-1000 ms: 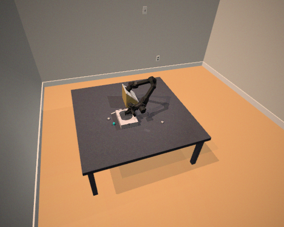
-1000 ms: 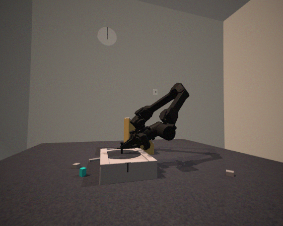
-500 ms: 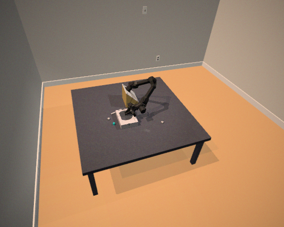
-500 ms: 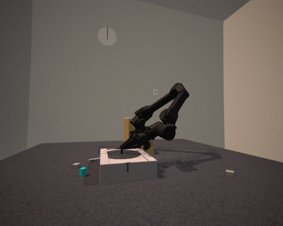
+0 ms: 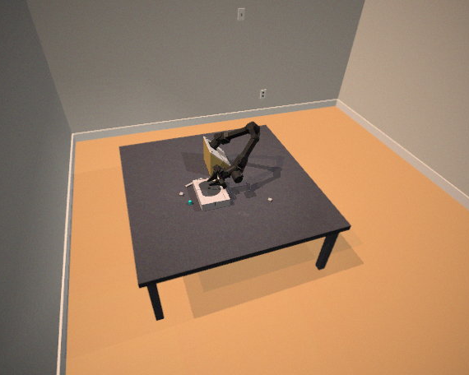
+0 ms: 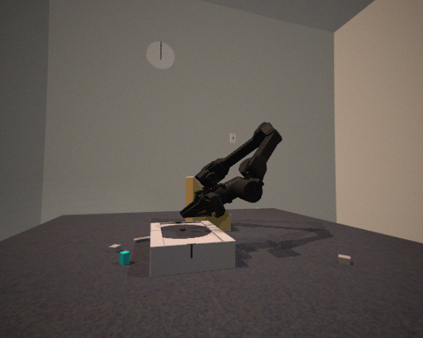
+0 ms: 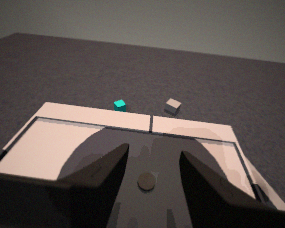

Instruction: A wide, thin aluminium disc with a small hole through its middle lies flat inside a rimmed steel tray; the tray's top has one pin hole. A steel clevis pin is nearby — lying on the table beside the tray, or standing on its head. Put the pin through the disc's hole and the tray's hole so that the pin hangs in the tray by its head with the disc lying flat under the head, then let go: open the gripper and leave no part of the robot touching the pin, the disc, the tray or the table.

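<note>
Black two-fingered gripper (image 5: 209,183) (image 6: 181,213) (image 7: 154,152), partly open, with nothing between the parted fingers; inclined downward above the tray, with a visible gap beneath the fingertips in the exterior view. Below the gripper: dark grey, wide, thin aluminium disc (image 5: 208,192) (image 6: 171,233) (image 7: 155,155), lying flat within the pale, rimmed steel tray (image 5: 215,202) (image 6: 171,259) (image 7: 97,116). Under the finger gap, at the disc's middle: round, dark head of the steel clevis pin (image 5: 209,188) (image 6: 182,230) (image 7: 146,181), low over the disc and apart from the fingers; shank hidden, so seating in the tray's hole impossible to confirm. Beyond the tray, as viewed from the gripper: small cyan block (image 5: 190,202) (image 6: 125,257) (image 7: 120,105) and small, pale beige block (image 5: 181,193) (image 6: 115,248) (image 7: 173,106), both on the dark table (image 5: 231,238) (image 6: 208,307) (image 7: 30,70). Behind the gripper: yellow-sided, angular stand (image 5: 208,158) (image 6: 189,190).
</note>
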`<action>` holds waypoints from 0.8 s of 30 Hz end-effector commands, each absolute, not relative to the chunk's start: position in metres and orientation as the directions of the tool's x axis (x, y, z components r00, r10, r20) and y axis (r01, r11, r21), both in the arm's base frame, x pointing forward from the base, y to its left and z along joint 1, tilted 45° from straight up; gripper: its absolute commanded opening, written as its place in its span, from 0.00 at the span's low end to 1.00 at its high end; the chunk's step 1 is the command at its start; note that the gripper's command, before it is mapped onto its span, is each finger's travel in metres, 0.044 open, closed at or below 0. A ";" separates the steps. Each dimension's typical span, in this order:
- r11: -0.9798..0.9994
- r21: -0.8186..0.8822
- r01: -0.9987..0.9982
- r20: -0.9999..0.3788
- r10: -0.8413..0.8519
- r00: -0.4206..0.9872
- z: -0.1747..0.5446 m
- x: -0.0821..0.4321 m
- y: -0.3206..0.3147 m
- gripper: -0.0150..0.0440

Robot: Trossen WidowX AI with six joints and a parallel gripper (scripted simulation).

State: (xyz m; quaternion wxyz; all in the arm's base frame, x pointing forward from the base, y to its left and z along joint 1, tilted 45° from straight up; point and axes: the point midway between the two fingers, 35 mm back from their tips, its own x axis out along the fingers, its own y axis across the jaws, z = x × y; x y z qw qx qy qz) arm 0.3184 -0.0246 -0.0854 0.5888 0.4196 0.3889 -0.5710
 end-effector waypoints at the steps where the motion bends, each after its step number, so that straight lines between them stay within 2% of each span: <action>1: -0.004 0.060 0.998 -0.937 -0.345 0.055 -0.065 0.321 -0.016 0.70; 8: -0.004 0.060 0.998 -0.938 -0.343 0.055 0.007 0.311 0.009 1.00; 24: -0.004 0.060 0.998 -0.938 -0.343 0.055 0.007 0.311 0.009 1.00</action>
